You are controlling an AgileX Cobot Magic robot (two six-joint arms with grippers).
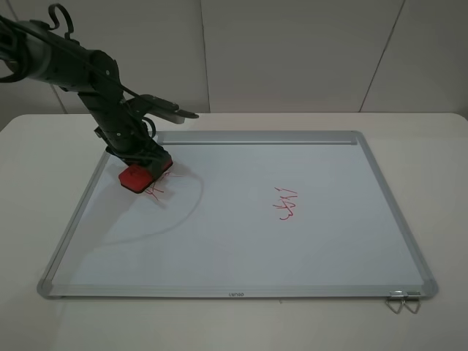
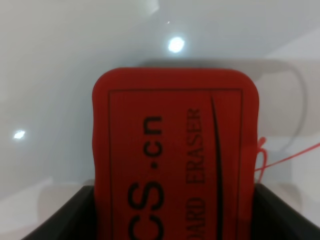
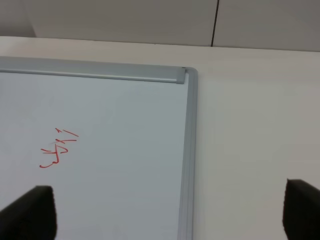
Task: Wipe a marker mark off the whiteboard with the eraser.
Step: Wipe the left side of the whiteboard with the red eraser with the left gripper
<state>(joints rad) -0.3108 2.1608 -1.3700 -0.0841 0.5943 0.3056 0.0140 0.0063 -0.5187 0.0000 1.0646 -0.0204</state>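
As we see, left pincer [image 1: 150, 164]: clamped on eraser [image 1: 135, 178] atop marker mark [image 1: 157, 190], whiteboard's [image 1: 241, 248] far-left corner.
Right pincer [image 3: 170, 212]: apart.

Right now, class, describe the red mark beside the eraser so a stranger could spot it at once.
Start at the silver-framed whiteboard and go toward its far left corner, where the left gripper holds the red eraser. The marker mark is the red scribble showing at that eraser's near edge. Unlike the taller red squiggle nearer the board's middle, it meets the eraser.
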